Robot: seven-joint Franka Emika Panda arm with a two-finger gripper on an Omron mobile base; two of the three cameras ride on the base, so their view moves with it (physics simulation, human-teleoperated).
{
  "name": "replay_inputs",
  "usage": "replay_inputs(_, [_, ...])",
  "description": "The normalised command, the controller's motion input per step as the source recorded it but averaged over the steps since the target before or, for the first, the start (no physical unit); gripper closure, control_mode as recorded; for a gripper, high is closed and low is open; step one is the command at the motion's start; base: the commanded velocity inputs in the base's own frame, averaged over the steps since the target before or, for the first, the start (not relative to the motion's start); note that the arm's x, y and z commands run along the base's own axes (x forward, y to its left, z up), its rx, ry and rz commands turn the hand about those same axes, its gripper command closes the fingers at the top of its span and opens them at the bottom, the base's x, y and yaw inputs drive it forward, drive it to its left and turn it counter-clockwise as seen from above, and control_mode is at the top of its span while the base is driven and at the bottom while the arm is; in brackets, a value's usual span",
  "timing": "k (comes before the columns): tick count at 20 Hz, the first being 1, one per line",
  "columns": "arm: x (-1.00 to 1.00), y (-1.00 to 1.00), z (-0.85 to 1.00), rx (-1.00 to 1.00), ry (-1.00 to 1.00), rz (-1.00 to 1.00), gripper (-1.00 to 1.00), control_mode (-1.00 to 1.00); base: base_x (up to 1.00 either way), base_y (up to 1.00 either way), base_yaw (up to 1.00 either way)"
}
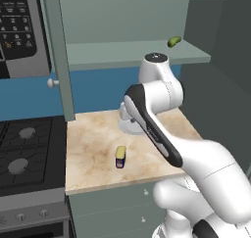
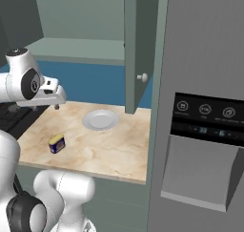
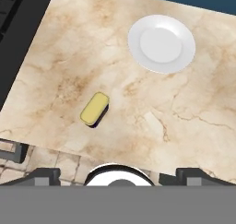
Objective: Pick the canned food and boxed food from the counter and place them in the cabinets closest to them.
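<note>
The canned food is a small dark blue can with a yellow top, alone on the marble counter near its front edge. My gripper hangs well above the counter, pointing down, open and empty, with its fingertips far apart. The can lies below it and a little to one side. The cabinets above the counter stand open, showing a flat grey-green shelf. The boxed food is out of view.
A white plate rests at the back of the counter. A small green object lies on the cabinet shelf. Open doors flank the counter. A stove stands left, a fridge right.
</note>
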Motion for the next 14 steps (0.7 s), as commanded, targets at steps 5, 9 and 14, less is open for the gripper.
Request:
replay_inputs(5, [0.0,0.19,-0.16,-0.03,0.0,0.01,-1.0,-1.0,0.0,0.0,0.0])
replay_inputs(9, [0.0,0.13,-0.2,-0.01,0.0,0.0,-1.0,-1.0,0.0,0.0,0.0])
replay_inputs(14, [0.0,0.08,-0.22,-0.01,0.0,0.0,-1.0,-1.0,0.0,0.0,0.0])
